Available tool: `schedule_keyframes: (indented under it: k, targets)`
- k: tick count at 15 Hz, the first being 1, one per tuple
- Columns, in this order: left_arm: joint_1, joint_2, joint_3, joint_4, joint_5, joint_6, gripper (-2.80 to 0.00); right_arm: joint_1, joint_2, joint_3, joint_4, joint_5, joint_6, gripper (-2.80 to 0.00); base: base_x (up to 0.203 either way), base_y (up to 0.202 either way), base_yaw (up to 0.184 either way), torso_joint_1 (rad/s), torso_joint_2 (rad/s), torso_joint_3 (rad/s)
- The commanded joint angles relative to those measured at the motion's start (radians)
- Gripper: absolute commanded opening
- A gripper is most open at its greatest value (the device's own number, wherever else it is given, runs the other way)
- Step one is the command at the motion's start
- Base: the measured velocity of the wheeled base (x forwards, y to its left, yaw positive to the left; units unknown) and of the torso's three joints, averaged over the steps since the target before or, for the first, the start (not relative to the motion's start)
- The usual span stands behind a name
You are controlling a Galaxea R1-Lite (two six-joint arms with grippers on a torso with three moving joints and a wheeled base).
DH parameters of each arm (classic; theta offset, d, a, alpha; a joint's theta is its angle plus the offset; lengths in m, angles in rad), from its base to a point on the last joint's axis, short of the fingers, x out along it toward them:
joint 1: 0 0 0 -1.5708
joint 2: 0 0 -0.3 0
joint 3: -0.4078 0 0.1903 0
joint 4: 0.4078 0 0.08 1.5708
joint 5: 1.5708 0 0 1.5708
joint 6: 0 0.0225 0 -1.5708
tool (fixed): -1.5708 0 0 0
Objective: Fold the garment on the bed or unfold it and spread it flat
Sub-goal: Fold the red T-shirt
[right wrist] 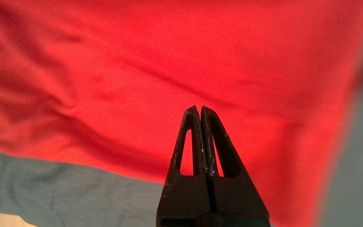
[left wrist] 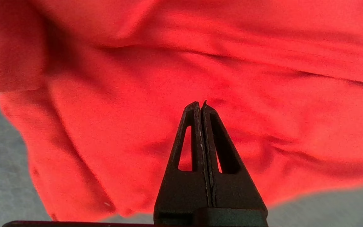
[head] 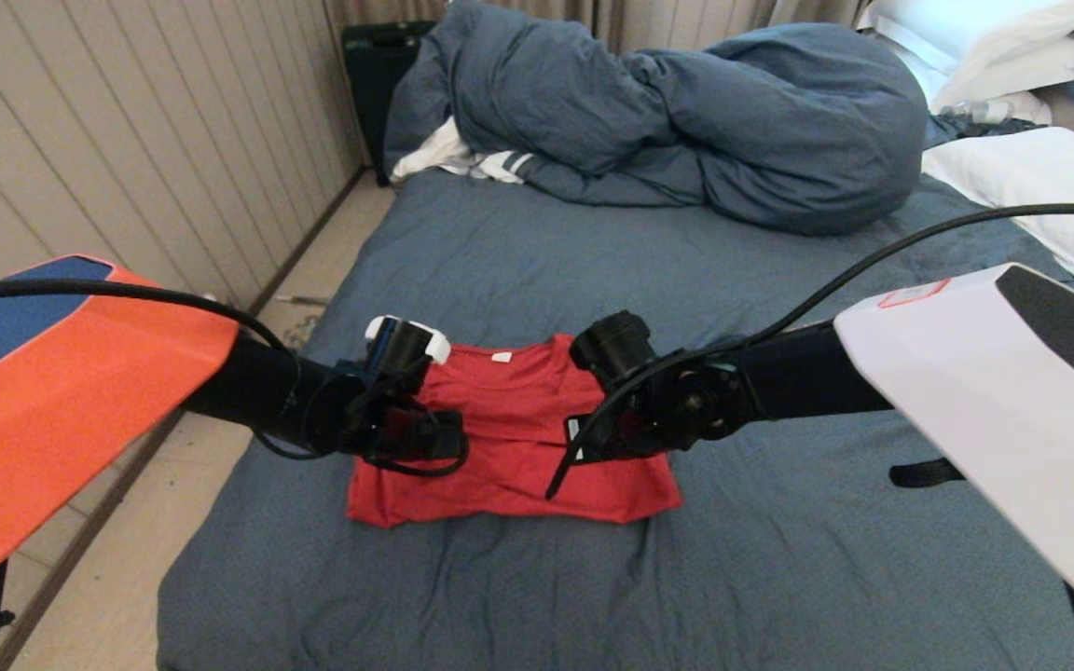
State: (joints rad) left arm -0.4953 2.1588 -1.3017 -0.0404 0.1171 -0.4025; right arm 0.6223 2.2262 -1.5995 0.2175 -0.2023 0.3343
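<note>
The garment (head: 509,419), a red T-shirt, lies as a compact, slightly wrinkled rectangle on the bed's blue-grey sheet (head: 593,578), its white neck tag (head: 501,355) at the far edge. Its print is hidden. My left gripper (left wrist: 200,102) is shut with nothing between its fingers, pointing down over the left half of the red cloth (left wrist: 263,63). My right gripper (right wrist: 199,107) is also shut and empty, over the right half (right wrist: 169,47), close to the shirt's near edge. In the head view both wrists (head: 406,419) (head: 630,401) sit low above the shirt and cover parts of it.
A bunched blue-grey duvet (head: 686,121) lies at the far end, with a white striped cloth (head: 462,158) under its left side. White pillows (head: 1040,177) are at the far right. The bed's left edge drops to a floor strip (head: 313,280) by a panelled wall.
</note>
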Motion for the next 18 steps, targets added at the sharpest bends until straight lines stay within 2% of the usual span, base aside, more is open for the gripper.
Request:
schedule_keyframes:
  k: [1, 6, 9, 13, 14, 18]
  targets:
    - [0.0, 0.04, 0.0, -0.007, 0.005, -0.008, -2.8, 0.019, 0.058, -0.014, 0.002, -0.002, -0.004, -2.8, 0.0, 0.0, 0.0, 0.0, 0.0, 0.0]
    - [0.001, 0.054, 0.009, -0.007, 0.004, -0.012, -2.8, 0.044, 0.09, -0.062, 0.002, -0.003, -0.021, -2.8, 0.0, 0.0, 0.0, 0.0, 0.0, 0.0]
    - [0.001, 0.048, 0.016, -0.004, 0.004, -0.018, -2.8, 0.036, 0.156, -0.154, 0.013, -0.003, -0.03, -2.8, 0.0, 0.0, 0.0, 0.0, 0.0, 0.0]
    - [-0.002, 0.025, 0.039, -0.004, -0.001, -0.024, -2.8, 0.027, 0.238, -0.35, 0.106, -0.004, -0.032, -2.8, 0.0, 0.0, 0.0, 0.0, 0.0, 0.0]
    - [-0.003, 0.024, 0.047, -0.004, -0.004, -0.024, -2.8, 0.024, 0.249, -0.367, 0.109, -0.008, -0.055, -2.8, 0.0, 0.0, 0.0, 0.0, 0.0, 0.0]
    - [-0.02, 0.026, 0.064, -0.006, -0.008, -0.024, -2.8, -0.001, 0.259, -0.366, -0.013, -0.052, -0.105, -2.8, 0.0, 0.0, 0.0, 0.0, 0.0, 0.0]
